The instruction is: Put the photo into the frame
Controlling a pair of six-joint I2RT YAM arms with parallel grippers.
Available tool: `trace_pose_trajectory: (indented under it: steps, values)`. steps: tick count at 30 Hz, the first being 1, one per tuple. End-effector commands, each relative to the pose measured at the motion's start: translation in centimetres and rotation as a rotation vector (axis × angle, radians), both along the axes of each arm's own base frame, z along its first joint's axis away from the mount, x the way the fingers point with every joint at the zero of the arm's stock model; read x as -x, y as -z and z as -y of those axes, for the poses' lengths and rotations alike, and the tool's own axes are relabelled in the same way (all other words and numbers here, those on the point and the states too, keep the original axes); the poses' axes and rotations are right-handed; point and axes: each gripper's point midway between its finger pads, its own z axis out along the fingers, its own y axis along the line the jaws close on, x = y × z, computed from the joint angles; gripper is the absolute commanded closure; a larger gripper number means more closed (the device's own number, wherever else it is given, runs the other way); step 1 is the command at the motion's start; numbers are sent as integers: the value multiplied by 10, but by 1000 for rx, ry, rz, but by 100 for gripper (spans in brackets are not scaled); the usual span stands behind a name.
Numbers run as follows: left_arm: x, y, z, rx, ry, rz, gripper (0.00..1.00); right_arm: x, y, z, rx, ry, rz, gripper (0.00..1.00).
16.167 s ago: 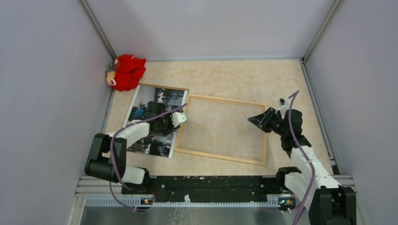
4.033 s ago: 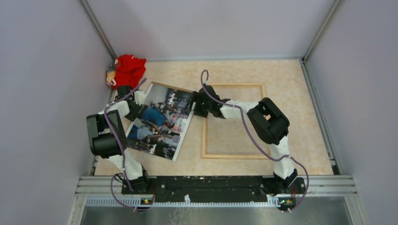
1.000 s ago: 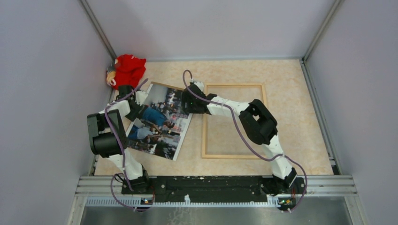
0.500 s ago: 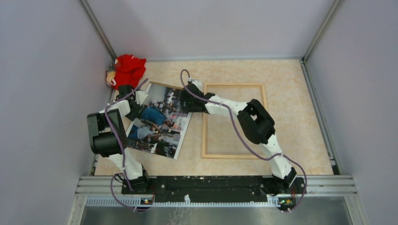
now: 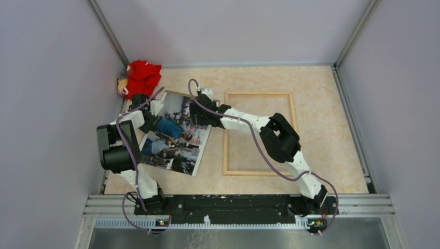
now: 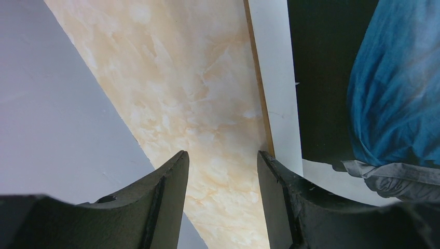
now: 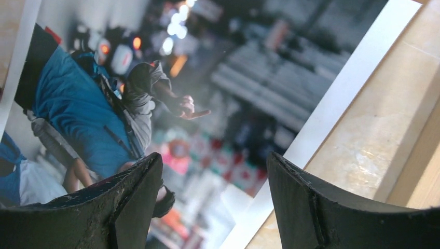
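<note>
Seen from above, the large glossy rectangular print of a crowded street scene (image 5: pixel 176 148), in blue, grey and red with a thin white border, lay face up on the beige marble-patterned table (image 5: pixel 316 88). It sat toward 9 o'clock of the tabletop, skewed, with its long sides leaning toward 1 o'clock. A thin sliver of plain brown cardboard board (image 5: pixel 182 95) showed along the print's far edge, underneath it.

The thin light-wood rectangular frame (image 5: pixel 258 94) lay flat and square to the table at 3 o'clock from the print. It was just beside the print and apart from it, with nothing inside it but the marbled surface.

Your left gripper (image 5: pixel 149 120) was low at the print's 9 o'clock edge. In its wrist camera the curved black jaws (image 6: pixel 222 155) stood apart with nothing between them. One finger was over bare table (image 6: pixel 197 104) and the other over the print's white border (image 6: pixel 280 104). Whether that finger touched the border could not be told.

Your right gripper (image 5: pixel 200 111) reached across to the print's 1 o'clock corner. Its jaws (image 7: pixel 214 158) were spread wide and empty above the shiny picture (image 7: pixel 207 78).

A crumpled red soft toy (image 5: pixel 141 79) sat in the 11 o'clock corner.
</note>
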Motion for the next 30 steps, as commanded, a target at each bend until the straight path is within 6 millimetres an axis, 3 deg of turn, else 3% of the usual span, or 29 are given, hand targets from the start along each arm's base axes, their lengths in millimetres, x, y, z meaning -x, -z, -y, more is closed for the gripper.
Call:
trace_pose_trajectory:
  steps: [1, 5, 9, 13, 17, 25, 30]
  values:
    - [68, 77, 38, 192, 17, -287, 40, -2, -28, -18, -103, -31, 61, 27]
    - [69, 77, 38, 187, 18, -290, 40, -2, -32, -5, -86, 15, 66, 26]
    - [62, 69, 35, 188, 13, -267, 40, -15, -8, 22, 3, 96, 20, 25]
    - [29, 30, 35, 283, -10, -169, 40, -22, 14, 45, 19, 150, -26, 25]
    - [2, -3, 41, 339, -6, -92, 40, -20, 23, 48, -1, 156, -53, 24]
    - [-8, 27, 43, 319, -32, -96, 41, -10, 33, 42, -40, 134, -102, 24]
    - [-13, 10, 42, 306, -29, -22, 41, -4, 33, 40, -64, 119, -116, 24]
